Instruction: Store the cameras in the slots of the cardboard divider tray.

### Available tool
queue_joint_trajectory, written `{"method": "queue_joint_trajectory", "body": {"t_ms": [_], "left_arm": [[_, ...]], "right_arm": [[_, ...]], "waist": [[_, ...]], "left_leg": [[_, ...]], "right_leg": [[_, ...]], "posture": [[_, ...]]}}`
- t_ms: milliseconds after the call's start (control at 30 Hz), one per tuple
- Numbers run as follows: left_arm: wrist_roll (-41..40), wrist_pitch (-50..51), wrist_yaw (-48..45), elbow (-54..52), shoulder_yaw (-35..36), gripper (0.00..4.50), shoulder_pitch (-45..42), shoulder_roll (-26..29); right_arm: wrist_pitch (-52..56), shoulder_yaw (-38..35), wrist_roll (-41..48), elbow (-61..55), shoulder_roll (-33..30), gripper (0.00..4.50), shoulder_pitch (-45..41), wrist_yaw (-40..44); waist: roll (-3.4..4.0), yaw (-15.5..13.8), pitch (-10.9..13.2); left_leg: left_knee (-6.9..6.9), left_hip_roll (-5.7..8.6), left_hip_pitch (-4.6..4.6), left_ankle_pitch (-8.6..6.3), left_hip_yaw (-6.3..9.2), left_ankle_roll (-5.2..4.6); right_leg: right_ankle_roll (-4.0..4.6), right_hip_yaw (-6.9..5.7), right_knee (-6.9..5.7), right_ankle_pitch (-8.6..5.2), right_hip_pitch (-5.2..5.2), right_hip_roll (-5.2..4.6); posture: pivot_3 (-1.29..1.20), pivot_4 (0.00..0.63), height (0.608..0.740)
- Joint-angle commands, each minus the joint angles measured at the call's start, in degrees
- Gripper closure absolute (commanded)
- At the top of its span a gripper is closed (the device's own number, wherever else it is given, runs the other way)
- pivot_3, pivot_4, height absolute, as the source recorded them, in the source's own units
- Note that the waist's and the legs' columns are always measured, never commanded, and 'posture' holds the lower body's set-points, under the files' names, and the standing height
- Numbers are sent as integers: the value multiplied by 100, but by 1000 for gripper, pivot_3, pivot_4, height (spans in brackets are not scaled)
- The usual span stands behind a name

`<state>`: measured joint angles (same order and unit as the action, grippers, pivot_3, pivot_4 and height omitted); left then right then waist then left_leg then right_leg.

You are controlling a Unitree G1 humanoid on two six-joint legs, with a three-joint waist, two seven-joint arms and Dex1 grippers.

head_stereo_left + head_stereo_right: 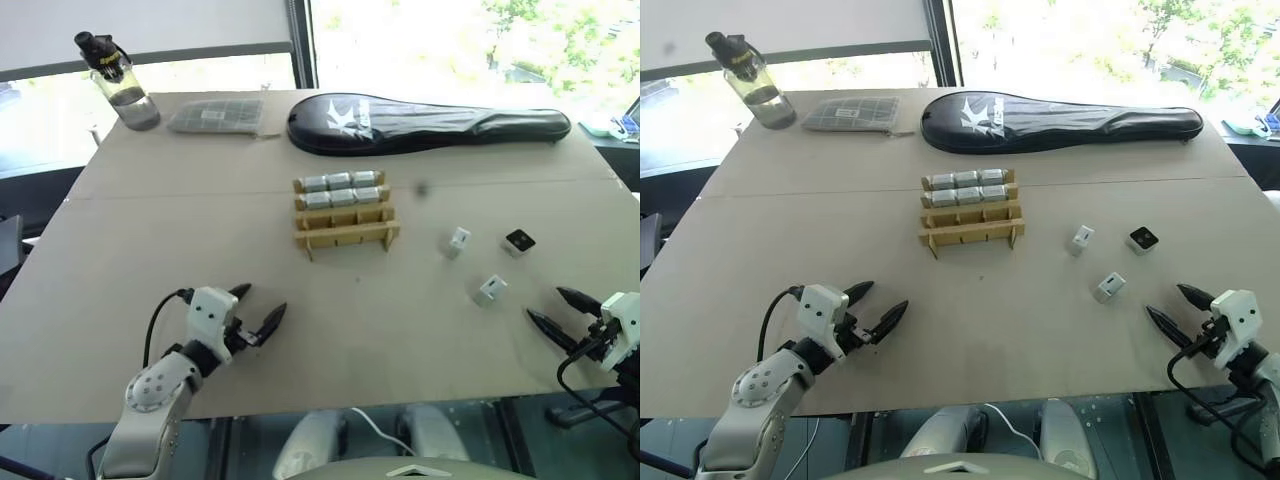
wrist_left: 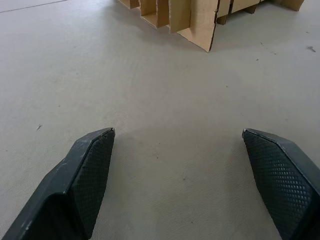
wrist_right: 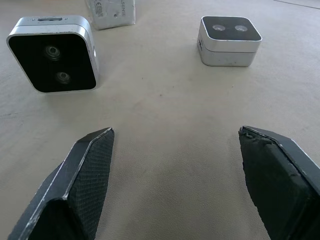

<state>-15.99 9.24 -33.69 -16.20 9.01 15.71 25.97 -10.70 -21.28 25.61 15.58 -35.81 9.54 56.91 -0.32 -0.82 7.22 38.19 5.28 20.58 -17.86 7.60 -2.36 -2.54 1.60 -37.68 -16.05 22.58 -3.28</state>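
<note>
Nine cameras in all: six sit in the cardboard divider tray (image 1: 345, 213), three in the far row (image 1: 341, 180) and three in the middle row (image 1: 343, 198), and three more lie loose on the table (image 1: 200, 250) — one (image 1: 457, 241), another (image 1: 519, 241), a third (image 1: 491, 290). The near row looks empty, I think. One bottle (image 1: 120, 82), one grey gridded pack (image 1: 215, 116), one black racket case (image 1: 425, 123).
</note>
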Motion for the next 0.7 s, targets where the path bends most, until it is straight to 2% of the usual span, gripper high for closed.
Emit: {"method": "queue_joint_trajectory", "body": {"t_ms": [33,700], "left_arm": [[-103,-92,-44,-143,94,248,27,21],[-176,-110,-46,-144,168,248,48,10]], "right_arm": [[-127,-153,41,44,-91,550,-123,43],[78,-127,14,-179,-11,550,-122,-183]], "waist": [[0,1,0],[0,0,0]], "left_leg": [[0,0,0,0,0,0],[0,0,1,0,0,0]], "right_leg": [[0,0,0,0,0,0],[0,-1,0,0,0,0]], "posture": [[0,150,740],[0,150,740]]}}
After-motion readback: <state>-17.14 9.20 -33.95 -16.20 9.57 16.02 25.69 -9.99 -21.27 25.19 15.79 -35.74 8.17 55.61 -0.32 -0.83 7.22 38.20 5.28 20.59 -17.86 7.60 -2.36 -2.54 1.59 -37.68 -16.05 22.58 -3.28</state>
